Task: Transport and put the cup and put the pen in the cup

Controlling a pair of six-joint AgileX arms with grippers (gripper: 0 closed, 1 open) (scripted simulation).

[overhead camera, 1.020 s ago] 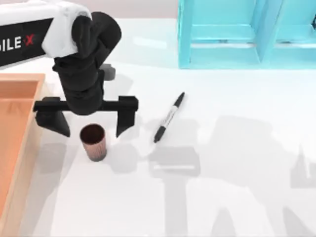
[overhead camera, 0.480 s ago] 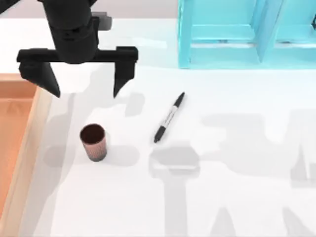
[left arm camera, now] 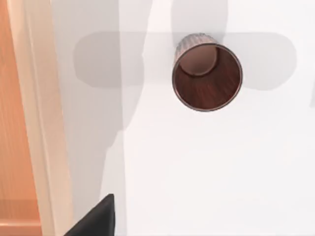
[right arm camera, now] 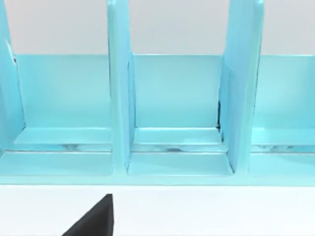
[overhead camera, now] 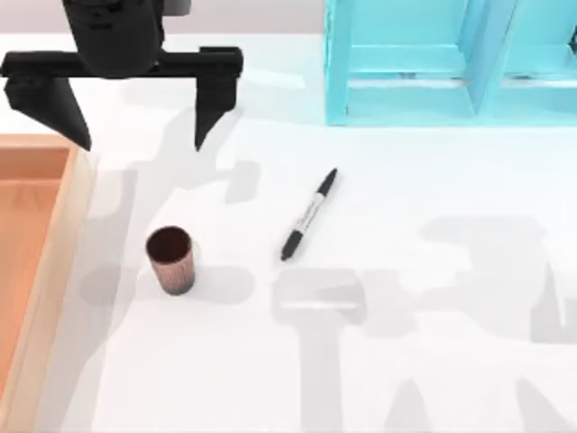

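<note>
The cup (overhead camera: 170, 259) stands upright on the white counter (overhead camera: 433, 361), alone and untouched, with the wooden tray (overhead camera: 36, 253) just off to its left and the pen (overhead camera: 308, 215) lying flat on the counter well to its right, tilted on a diagonal. The left gripper (overhead camera: 135, 135) hangs above and behind the cup, fingers spread wide, nothing between them. Over by the turquoise shelf unit (right arm camera: 172, 123), far from the cup, the right gripper's finger state can't be told.

A smooth white tabletop (overhead camera: 433, 361) carries soft grey shadows. At one o'clock stands a glossy turquoise rack with upright dividers (overhead camera: 451, 63). At nine o'clock lies a shallow light-wood tray with an orange floor (overhead camera: 36, 234).
</note>
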